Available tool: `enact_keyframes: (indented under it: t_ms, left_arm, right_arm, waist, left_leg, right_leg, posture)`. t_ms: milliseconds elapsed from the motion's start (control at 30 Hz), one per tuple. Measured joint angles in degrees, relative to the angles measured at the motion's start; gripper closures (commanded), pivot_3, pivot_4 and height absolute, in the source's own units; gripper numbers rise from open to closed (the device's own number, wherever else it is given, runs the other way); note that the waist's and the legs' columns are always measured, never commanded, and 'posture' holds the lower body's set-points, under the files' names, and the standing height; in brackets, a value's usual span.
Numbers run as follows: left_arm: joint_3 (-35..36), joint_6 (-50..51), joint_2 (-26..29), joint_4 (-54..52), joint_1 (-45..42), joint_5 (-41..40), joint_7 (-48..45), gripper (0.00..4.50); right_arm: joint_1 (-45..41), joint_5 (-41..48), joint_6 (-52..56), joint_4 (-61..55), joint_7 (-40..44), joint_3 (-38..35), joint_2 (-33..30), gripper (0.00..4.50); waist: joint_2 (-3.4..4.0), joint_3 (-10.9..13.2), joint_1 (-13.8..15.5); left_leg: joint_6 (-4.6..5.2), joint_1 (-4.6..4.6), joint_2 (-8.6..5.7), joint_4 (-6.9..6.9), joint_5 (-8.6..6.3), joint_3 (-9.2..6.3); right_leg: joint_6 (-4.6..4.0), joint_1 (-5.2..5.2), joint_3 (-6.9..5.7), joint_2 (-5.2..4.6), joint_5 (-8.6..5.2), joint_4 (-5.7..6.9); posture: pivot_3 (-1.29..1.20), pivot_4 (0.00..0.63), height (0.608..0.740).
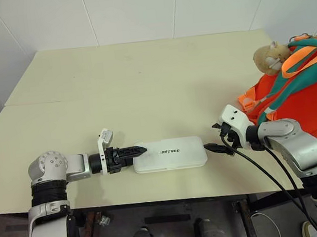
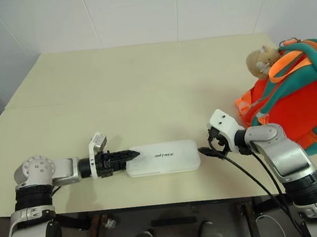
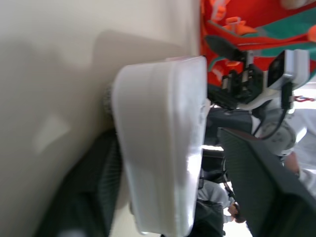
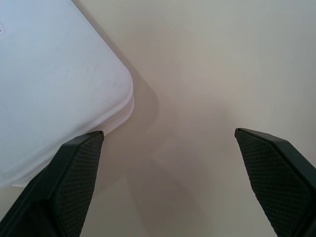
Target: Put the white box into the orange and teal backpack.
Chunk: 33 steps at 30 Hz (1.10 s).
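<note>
Still risky: left gripper (image 1: 140,151) half-closed astride white box (image 1: 171,154) end, may slip; right gripper (image 1: 214,147) wide, empty.

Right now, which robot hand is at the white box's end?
The left hand: its fingers straddle the white box at one end. The right hand waits open just off the other end.

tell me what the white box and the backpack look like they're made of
White box: probably hard moulded plastic, matte to satin; rounded corners, a seam along its edge. Orange and teal backpack: soft woven fabric, it bulges and creases, with webbing straps.
</note>
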Motion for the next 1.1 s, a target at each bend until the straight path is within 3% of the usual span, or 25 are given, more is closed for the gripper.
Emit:
enact_keyframes:
  t_ms: [100,533,900,967,1100]
  left_arm:
    - [-0.2,0.2,-0.2,-0.3,0.5,0.0,-0.6,2.91]
    - [-0.8,-0.7,-0.2,0.1,-0.6,0.1,-3.6,3.09]
    - [0.9,-1.2,-0.9,3.5,-2.8,0.2,-6.5,3.22]
    - [1.0,-1.8,-1.1,4.9,-3.8,0.3,-6.8,3.22]
    - [3.2,-3.4,-1.3,9.1,-7.4,0.3,-8.0,3.24]
  right_arm:
    - [0.0,-0.5,0.0,0.1,0.0,0.0,-0.2,0.0]
    - [2.0,1.9,2.6,-3.5,-2.9,-6.1,0.5,0.0]
    - [12.8,16.7,12.6,-18.0,-10.3,-29.5,7.6,0.0]
    - [14.3,20.8,14.4,-20.2,-11.5,-34.5,8.6,0.0]
    - [16.1,28.0,17.3,-23.5,-13.3,-43.2,8.9,0.0]
  waist:
    - [-0.01,0.0,0.0]
    - [-0.04,0.0,0.2]
    - [-0.05,0.0,0.1]
    - [-0.05,0.0,0.1]
    - [-0.06,0.0,0.1]
  left_leg:
    - [-0.01,-0.02,0.0,0.0,-0.01,0.0]
    - [-0.01,-0.06,0.0,0.01,-0.01,-0.01]
    - [0.0,-0.13,0.0,0.0,-0.02,0.0]
    - [0.01,-0.16,0.01,0.0,-0.02,0.0]
    - [0.02,-0.17,0.01,-0.01,-0.02,0.0]
  right_leg:
    - [0.0,-0.01,0.0,0.0,0.0,-0.02]
    - [-0.09,-0.01,0.0,0.0,-0.04,-0.08]
    - [-0.16,-0.04,-0.02,-0.01,-0.07,-0.19]
    - [-0.66,-0.04,-0.02,0.0,-0.29,-0.28]
    - [-0.75,-0.05,-0.02,0.0,-0.34,-0.29]
  posture:
    - [0.0,0.15,0.74]
    - [0.0,0.15,0.74]
    - [0.0,0.15,0.74]
    - [0.0,0.15,0.74]
    - [0.0,0.15,0.74]
